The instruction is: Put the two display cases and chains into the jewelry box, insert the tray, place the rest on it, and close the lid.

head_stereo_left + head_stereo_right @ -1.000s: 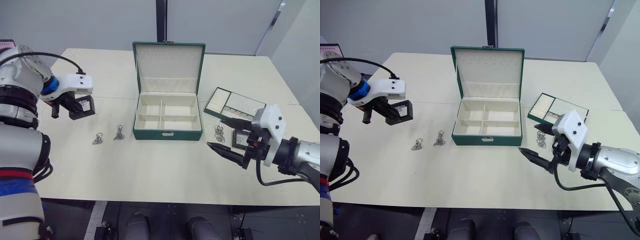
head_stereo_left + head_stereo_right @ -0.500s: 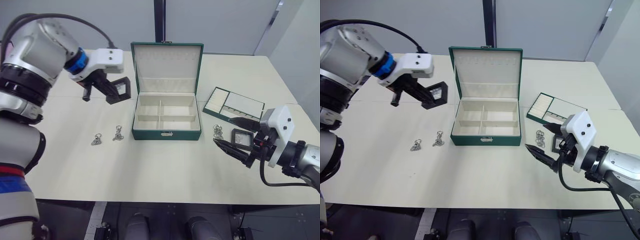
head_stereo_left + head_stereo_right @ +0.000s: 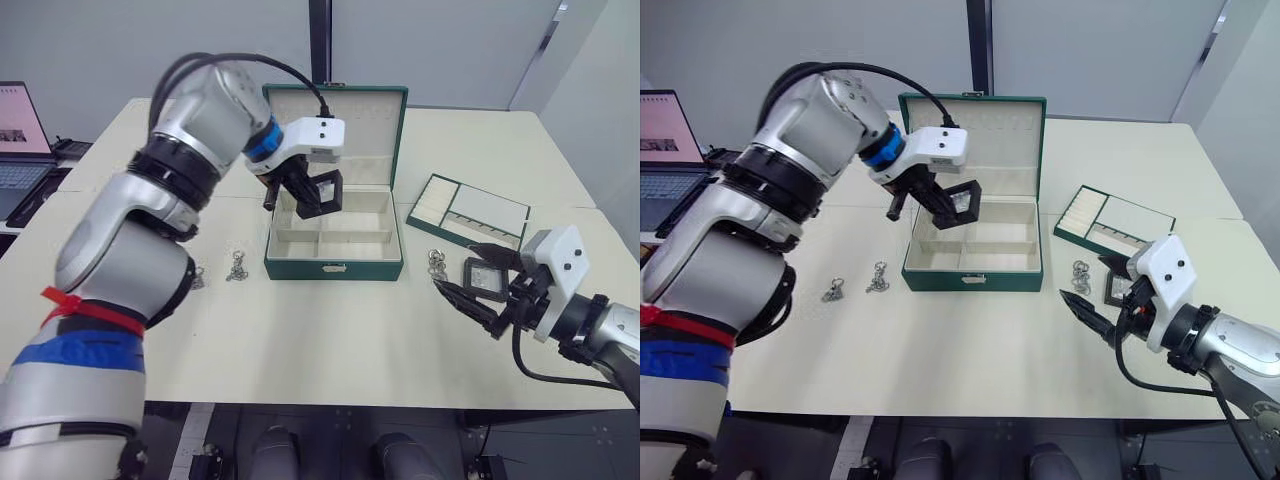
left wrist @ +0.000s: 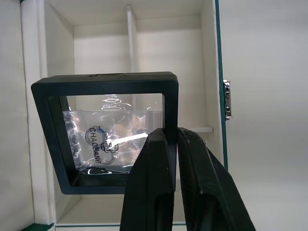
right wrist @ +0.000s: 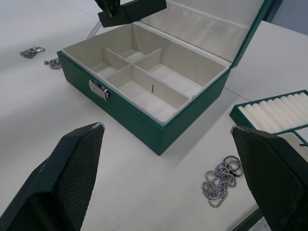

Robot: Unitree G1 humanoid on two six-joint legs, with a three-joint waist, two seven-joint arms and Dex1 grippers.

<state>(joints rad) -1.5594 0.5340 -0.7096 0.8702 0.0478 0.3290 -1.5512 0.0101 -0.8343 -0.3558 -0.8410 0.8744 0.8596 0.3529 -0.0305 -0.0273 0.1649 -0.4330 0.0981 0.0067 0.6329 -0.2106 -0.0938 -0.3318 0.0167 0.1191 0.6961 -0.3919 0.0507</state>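
— Head views?
— First loading step, likely. Left gripper (image 3: 318, 192) clamped on a display case (image 3: 326, 190), held above the rear left compartment of the open jewelry box (image 3: 334, 268). Next: lower and release.

— Left wrist view?
— Fingers (image 4: 156, 178) pinching the frame's edge; cream dividers directly beneath.

— Right wrist view?
— Right gripper (image 5: 168, 173) spread wide, holding nothing. A chain (image 5: 220, 179) on the table between the fingers, near the tray (image 5: 274, 119).

— Elsewhere?
— Second display case (image 3: 486, 279) just beside the right fingers; two chains (image 3: 237, 267) left of the box.
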